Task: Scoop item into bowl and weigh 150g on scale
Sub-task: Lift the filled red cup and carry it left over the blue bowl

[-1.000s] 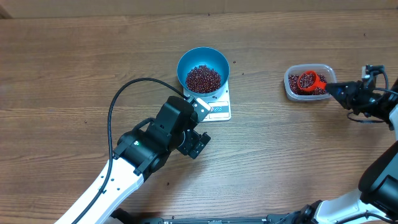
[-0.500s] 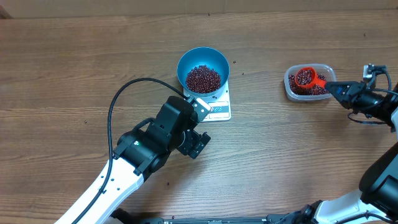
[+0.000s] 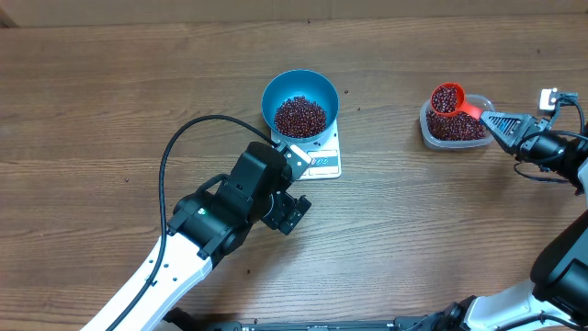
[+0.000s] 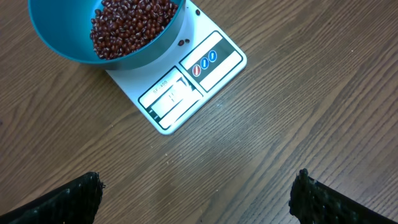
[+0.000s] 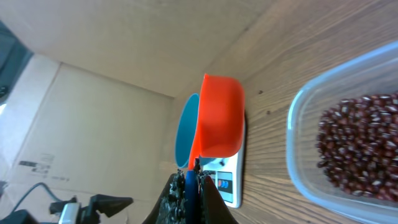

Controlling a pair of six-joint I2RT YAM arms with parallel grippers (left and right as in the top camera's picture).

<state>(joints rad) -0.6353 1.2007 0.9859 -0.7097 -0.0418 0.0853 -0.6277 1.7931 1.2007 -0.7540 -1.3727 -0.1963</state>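
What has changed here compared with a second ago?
The right gripper, shut on the orange scoop, raised it out of the beans in the clear tub to the tub's far rim on the bowl side, loaded. The left gripper, open beside the scale, and the blue bowl stayed put.

Path to bowl: bare table (image 3: 386, 101) lies open from my orange scoop (image 3: 447, 97) toward the blue bowl (image 3: 299, 106) at 9 o'clock.
Under me: clear tub (image 3: 455, 129).
Obstacle: my left arm (image 3: 248, 198) crowds the scale (image 3: 326, 164) from 7 o'clock.

Bowl (image 3: 318, 88) on scale (image 3: 324, 163), tub (image 3: 424, 127) well right.
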